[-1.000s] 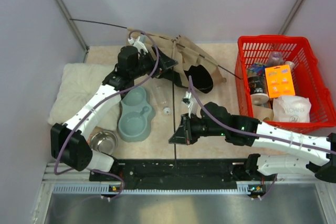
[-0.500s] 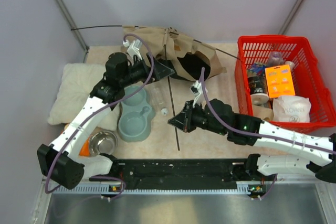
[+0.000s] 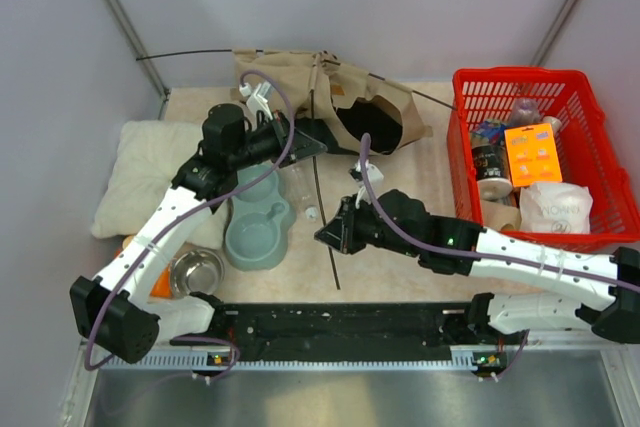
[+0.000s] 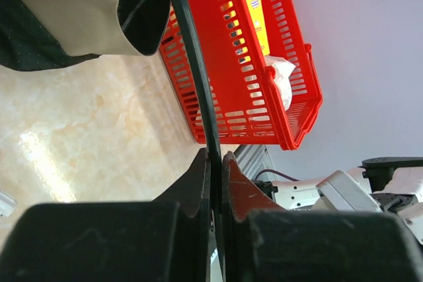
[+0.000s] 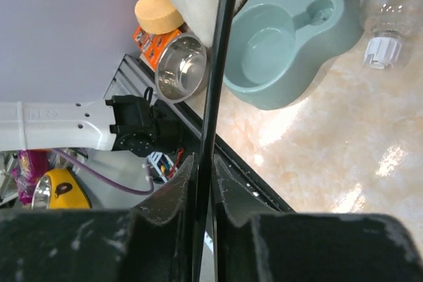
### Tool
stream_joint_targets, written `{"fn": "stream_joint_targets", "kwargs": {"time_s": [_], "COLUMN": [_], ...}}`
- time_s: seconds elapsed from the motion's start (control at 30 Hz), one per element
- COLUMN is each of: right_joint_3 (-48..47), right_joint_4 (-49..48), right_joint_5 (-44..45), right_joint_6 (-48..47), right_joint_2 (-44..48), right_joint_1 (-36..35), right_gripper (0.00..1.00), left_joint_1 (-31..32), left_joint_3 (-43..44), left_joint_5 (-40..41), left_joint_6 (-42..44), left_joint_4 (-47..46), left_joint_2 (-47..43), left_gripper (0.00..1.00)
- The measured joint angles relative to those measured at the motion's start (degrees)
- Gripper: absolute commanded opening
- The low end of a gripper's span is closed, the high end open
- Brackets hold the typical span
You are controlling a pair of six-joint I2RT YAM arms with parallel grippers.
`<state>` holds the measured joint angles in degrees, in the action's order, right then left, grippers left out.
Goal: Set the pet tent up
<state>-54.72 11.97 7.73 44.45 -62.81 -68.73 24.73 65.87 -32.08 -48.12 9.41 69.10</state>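
Since a second ago the left gripper (image 3: pixel 316 142) has left the cloth and clamped onto a thin black pole (image 3: pixel 322 197); its fingers (image 4: pixel 198 176) are pressed together with the rod pinched between them. The tan fabric pet tent (image 3: pixel 290 77) sits collapsed just past that gripper's fingertips, further back than before, with its dark lining facing up. The right gripper (image 3: pixel 328 235) has come up a bit and also pinches the same pole, lower down. The pole's long axis runs near-to-far between the two grippers, with its far end going into the tent and its near end poking out on the near side of the right gripper, tilted slightly rightward. A teal plastic double bowl (image 3: pixel 258 222) is just left of the right gripper, and a red plastic basket (image 3: pixel 600 222) is well off to its right.
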Motion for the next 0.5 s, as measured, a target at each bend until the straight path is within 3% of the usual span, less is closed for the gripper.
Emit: {"fn": "stream_joint_targets", "kwargs": {"time_s": [0.07,0.13,0.23,0.43,0.5], "right_joint_3": [-0.1,-0.6,-1.5,-1.7,-1.7], "right_joint_4": [-0.1,-0.2,-0.2,-0.4,-0.5], "right_joint_5": [-0.2,-0.3,-1.2,-5.0,-6.3], "right_joint_6": [-0.5,-0.7,-1.4,-1.6,-1.9], "right_joint_2": [-0.2,-0.2,-0.2,-1.9,-2.9], "right_joint_1": [0.0,0.0,0.3,0.3,0.3], "right_gripper": [0.38,0.47,0.50,0.46,0.24], "left_joint_1": [0.0,0.1,0.1,0.1,0.1], "left_joint_3": [0.0,0.0,0.0,0.0,0.0], "left_joint_5": [0.2,0.2,0.2,0.3,0.4], "left_joint_6": [-0.5,-0.9,-1.6,-2.2,-2.4], "left_joint_4": [0.8,1.6,1.6,1.4,1.3], "left_joint_2": [0.0,0.0,0.0,0.0,0.0], "left_gripper": [0.00,0.00,0.00,0.00,0.00]}}
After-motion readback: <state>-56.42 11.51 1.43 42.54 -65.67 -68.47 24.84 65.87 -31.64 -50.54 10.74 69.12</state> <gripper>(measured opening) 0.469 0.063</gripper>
